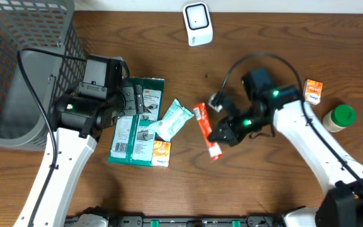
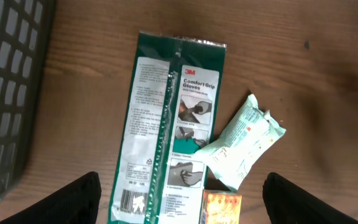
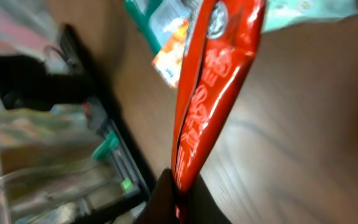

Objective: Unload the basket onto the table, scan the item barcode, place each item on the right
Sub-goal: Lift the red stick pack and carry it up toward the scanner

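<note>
One red packet (image 3: 211, 93) is pinched by the right end effector (image 3: 176, 202); at 9 o'clock, the left end effector (image 2: 182, 193) hangs spread over gloves (image 2: 166, 118).

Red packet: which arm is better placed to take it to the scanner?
Right, I'd say. The right gripper is shut on the red packet, so it need only carry it to the white scanner. The left gripper hangs open over the glove pack, holding nothing.

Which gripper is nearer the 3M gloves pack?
Left. The left gripper hangs open directly above the 3M gloves pack; the right gripper, shut on the red packet, is well aside.
</note>
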